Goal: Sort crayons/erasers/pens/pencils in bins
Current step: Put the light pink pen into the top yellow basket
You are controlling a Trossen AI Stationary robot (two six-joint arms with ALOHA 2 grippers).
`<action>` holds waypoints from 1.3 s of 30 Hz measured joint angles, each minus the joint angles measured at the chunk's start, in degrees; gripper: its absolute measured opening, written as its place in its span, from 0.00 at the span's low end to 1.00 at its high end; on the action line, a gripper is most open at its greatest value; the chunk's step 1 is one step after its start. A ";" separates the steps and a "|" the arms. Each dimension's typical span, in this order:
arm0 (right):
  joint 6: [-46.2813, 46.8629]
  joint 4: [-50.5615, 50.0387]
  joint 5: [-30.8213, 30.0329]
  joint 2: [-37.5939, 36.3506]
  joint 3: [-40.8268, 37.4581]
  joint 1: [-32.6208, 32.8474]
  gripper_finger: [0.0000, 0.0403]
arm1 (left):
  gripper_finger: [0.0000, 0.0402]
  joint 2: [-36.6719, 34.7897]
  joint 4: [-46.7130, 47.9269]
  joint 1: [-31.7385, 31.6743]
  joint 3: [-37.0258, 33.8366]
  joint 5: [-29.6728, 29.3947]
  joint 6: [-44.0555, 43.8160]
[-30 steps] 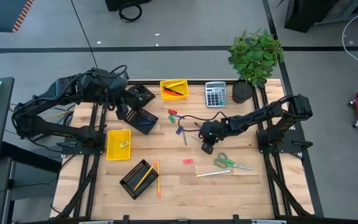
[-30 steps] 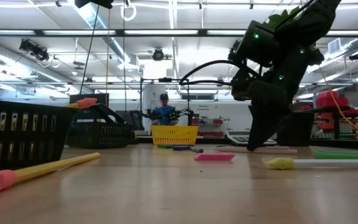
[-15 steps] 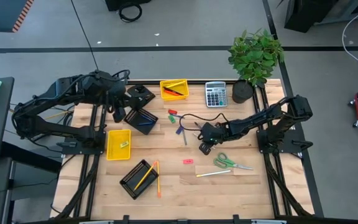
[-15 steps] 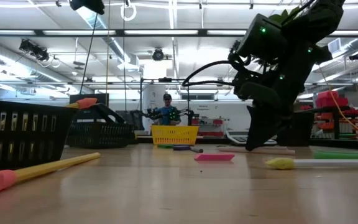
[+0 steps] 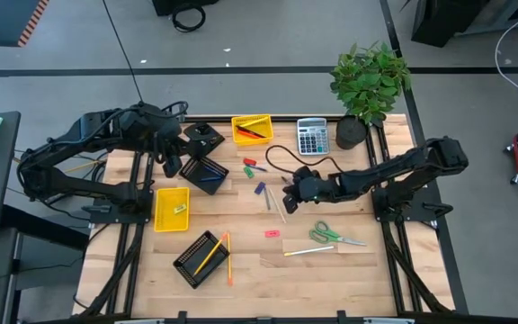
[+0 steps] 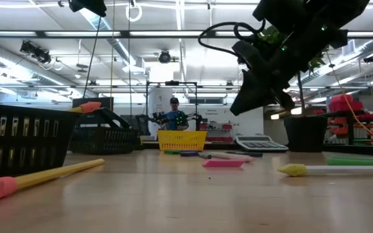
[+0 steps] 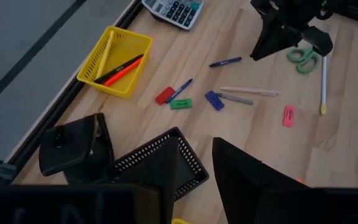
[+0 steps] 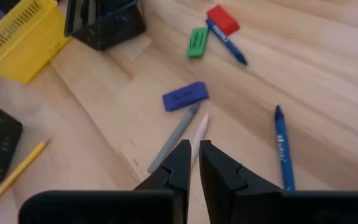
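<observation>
Right tool nearly closed, above pale crayon

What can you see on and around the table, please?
bins: four, two yellow, two black mesh, left half
pens: two, red and black, far yellow bin
pencils: several, yellow and orange, at near mesh bin
erasers: four loose, red, green, blue, pink, mid-table
crayons: two, blue, mid-table
scissors: one, green, right
calculator: one, grey, far edge
plant: one, far right corner
people: two, room behind
left hand: at far mesh bin
right hand: above mid-table sticks
</observation>
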State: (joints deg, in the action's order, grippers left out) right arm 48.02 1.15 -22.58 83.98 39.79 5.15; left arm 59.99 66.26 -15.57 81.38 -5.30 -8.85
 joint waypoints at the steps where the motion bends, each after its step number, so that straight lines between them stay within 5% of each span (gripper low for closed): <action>1: 0.18 0.24 0.17 -0.04 0.00 -0.21 0.09 | 0.27 0.00 -0.02 0.00 -0.01 0.00 -0.54; 13: 0.53 -2.73 11.50 1.53 0.07 4.26 0.22 | 0.27 0.00 -5.55 0.02 -0.02 0.00 -0.74; 22: -0.67 -4.90 -0.42 1.53 0.07 12.68 0.32 | 0.27 0.00 -14.90 0.02 -0.02 0.00 -3.57; 32: 7.95 -4.63 -1.44 1.44 0.07 14.01 0.32 | 0.27 4.78 -20.10 0.84 0.04 0.58 -6.24; 36: 14.18 -4.79 -1.05 -1.81 0.07 14.03 0.31 | 0.27 11.08 -21.06 2.50 -0.02 3.84 0.94; 39: 15.96 -5.02 -0.91 -6.97 0.08 14.16 0.29 | 0.27 15.65 -24.15 2.97 -0.04 11.45 6.41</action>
State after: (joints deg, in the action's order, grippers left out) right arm 63.98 -3.87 -23.50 77.02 39.87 19.31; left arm 75.64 42.11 -12.61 81.34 6.15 -2.45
